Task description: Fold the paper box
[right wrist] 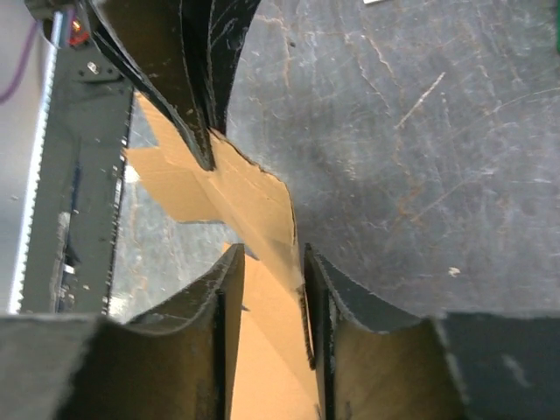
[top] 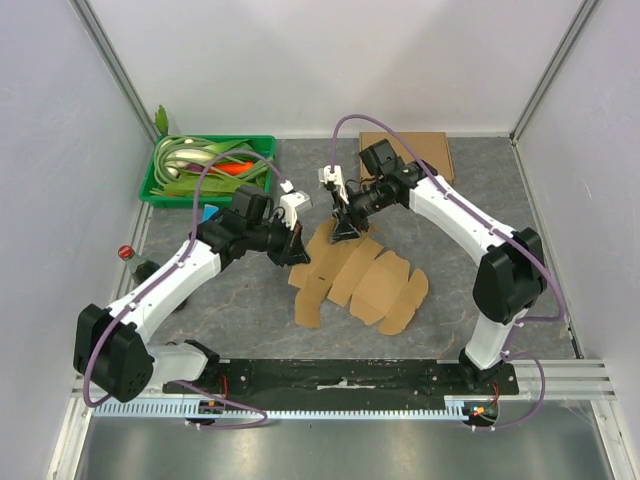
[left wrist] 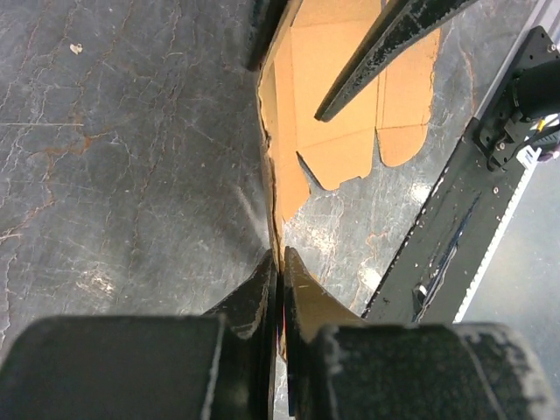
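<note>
A green plastic tray (top: 158, 188) sits far left, well apart. The left gripper (left wrist: 280, 254) has its jaws pinched shut on the left edge of the flat brown cardboard box blank (top: 365, 282), mid-way across the grey marbled table (top: 235, 325). Just beside it, the right gripper (right wrist: 267, 258) straddles a raised flap, jaws apart. Opposing pulls could tear the thin edge, or the jaws could collide. There is open room near and to the right.
</note>
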Controlling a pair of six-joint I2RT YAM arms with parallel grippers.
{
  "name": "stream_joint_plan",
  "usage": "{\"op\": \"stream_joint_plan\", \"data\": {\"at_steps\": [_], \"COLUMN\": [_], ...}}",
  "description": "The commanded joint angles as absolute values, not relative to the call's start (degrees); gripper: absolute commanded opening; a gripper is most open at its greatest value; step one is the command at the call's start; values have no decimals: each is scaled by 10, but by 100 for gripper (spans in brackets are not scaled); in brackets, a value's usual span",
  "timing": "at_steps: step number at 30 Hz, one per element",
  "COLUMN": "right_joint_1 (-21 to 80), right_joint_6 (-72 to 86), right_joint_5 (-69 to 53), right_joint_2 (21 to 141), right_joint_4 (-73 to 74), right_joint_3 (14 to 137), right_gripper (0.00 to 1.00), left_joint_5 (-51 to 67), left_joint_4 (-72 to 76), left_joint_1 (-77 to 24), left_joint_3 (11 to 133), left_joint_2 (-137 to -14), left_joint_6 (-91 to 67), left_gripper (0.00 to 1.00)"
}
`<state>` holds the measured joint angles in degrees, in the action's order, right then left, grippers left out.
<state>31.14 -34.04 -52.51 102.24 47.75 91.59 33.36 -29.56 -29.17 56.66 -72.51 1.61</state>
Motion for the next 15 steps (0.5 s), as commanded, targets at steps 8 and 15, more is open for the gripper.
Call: {"op": "stream_joint_plan", "data": {"at_steps": [8, 15], "right_joint_1": [251, 183], "right_joint_6": [66, 230], "right_joint_5": [-447, -414], "right_joint_2": [889, 774], "right_joint_4": [36, -148], "right_joint_3": [675, 497], "right_gripper": [0, 0], "left_joint_5": [231, 265], "left_joint_4": [-165, -19], "left_joint_1": [-234, -200], "left_joint_3": [527, 478], "left_joint_2": [-668, -686], "left_joint_6": [-154, -261], "left_gripper": [68, 72]}}
